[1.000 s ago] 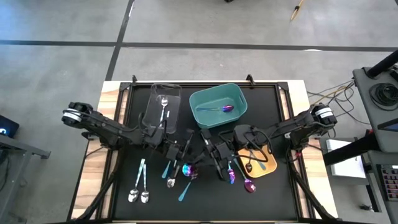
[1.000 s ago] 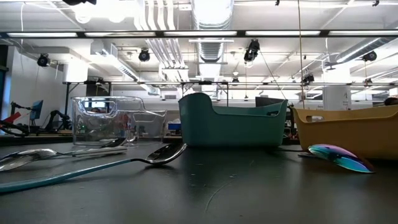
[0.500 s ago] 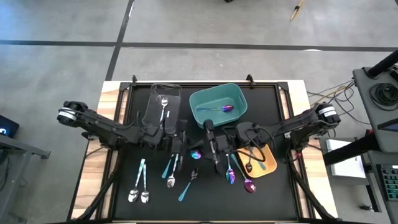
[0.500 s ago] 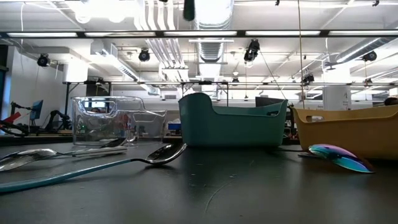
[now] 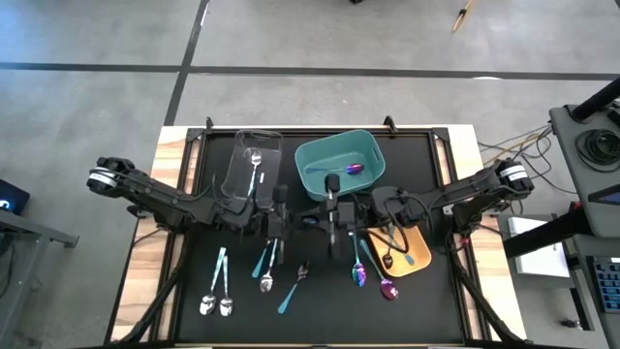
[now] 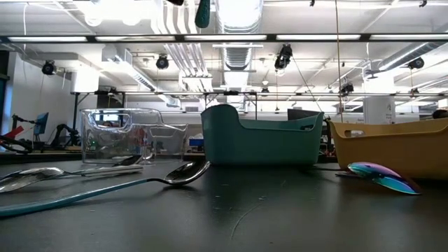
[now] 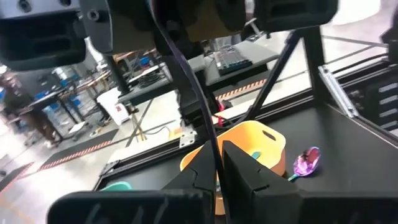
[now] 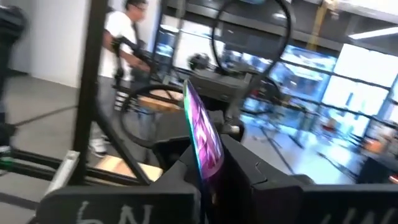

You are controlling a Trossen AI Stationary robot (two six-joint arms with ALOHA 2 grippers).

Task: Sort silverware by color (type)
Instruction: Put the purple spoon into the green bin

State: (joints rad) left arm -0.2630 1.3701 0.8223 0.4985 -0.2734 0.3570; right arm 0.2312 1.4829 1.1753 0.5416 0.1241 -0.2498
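An iridescent purple spoon (image 5: 308, 221) hangs above the black mat between my two grippers, near the teal bin (image 5: 339, 165). My left gripper (image 5: 289, 219) comes at it from the left and my right gripper (image 5: 327, 219) from the right; both are shut on it. Silver spoons (image 5: 215, 291), teal-handled utensils (image 5: 263, 260) and two more iridescent spoons (image 5: 360, 274) lie flat on the mat. The teal bin holds one iridescent spoon (image 5: 354, 169). My left gripper pinches the spoon's thin dark handle (image 7: 210, 140) between its two fingers, coming roughly level from the table's left. The handle runs on out past the fingertips toward the other arm, clear of the mat. My right gripper pinches the spoon's purple bowl end (image 8: 204, 140) between its two fingers, coming from the table's right. The bowl stands edge-on out past the fingertips.
A clear bin (image 5: 254, 165) with a silver spoon stands at the far left of the mat. An orange bin (image 5: 402, 247) with a dark teal-handled utensil sits under the right arm. The near half of the mat holds the loose utensils.
Both grippers have risen and tipped from pointing down toward level. They have drawn toward the far edge and closer together. The iridescent spoon, already up off the mat, has moved with them and now hangs near the teal bin.
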